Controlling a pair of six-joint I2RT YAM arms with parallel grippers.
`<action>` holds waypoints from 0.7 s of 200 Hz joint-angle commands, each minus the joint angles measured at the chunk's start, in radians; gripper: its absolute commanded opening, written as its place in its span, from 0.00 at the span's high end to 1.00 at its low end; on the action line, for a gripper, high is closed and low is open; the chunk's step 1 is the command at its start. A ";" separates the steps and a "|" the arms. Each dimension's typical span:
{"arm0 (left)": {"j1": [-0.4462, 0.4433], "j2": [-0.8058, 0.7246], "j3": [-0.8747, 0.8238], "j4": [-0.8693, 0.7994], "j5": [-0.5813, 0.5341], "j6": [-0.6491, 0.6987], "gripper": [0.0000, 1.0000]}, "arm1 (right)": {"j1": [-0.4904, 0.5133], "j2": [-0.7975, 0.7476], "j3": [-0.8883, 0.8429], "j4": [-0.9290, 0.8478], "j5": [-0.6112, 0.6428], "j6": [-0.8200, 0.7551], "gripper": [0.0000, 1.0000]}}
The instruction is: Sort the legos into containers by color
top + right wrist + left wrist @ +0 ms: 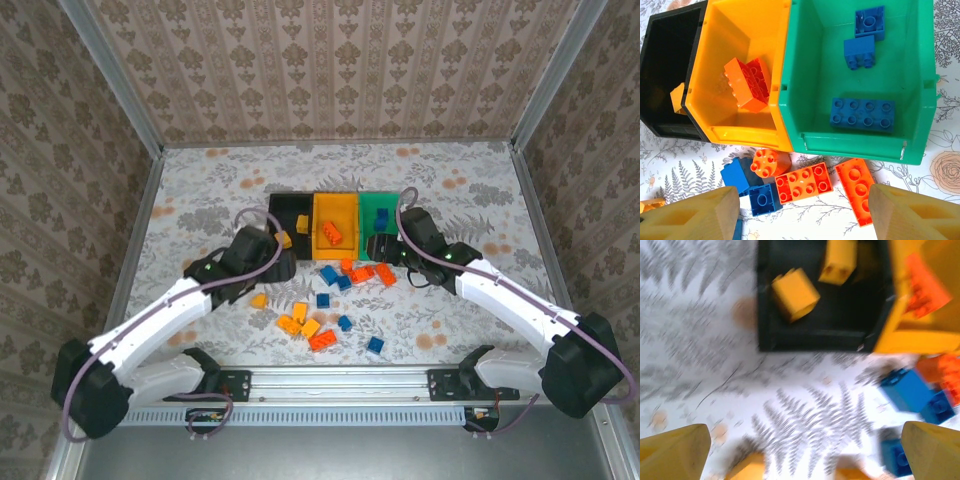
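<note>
holding nothing: left gripper (805, 452) spread wide before black bin (820, 335) with two yellow bricks (795, 294), right gripper (802, 215) parted above red-orange bricks (802, 187).

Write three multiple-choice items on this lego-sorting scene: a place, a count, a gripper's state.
1. Which bin stands in the middle of the row? A black; B yellow-orange; C green.
2. How many blue bricks lie in the green bin? A three; B one; C six.
3. How is the left gripper? A shut on a yellow brick; B shut on a bin wall; C open, holding nothing.
1 B: the top view shows the yellow-orange bin between the other two.
2 A: the right wrist view shows two small ones and one long one.
3 C: its fingers stand wide apart, gripping nothing.
</note>
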 commanded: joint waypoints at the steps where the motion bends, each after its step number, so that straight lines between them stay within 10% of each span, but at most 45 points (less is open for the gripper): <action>1: 0.055 -0.064 -0.104 -0.051 0.037 -0.086 0.06 | -0.005 0.002 -0.009 0.012 -0.018 0.010 0.30; 140: 0.072 0.164 -0.231 0.126 0.110 -0.056 0.45 | -0.006 -0.024 0.000 -0.008 0.002 0.012 0.30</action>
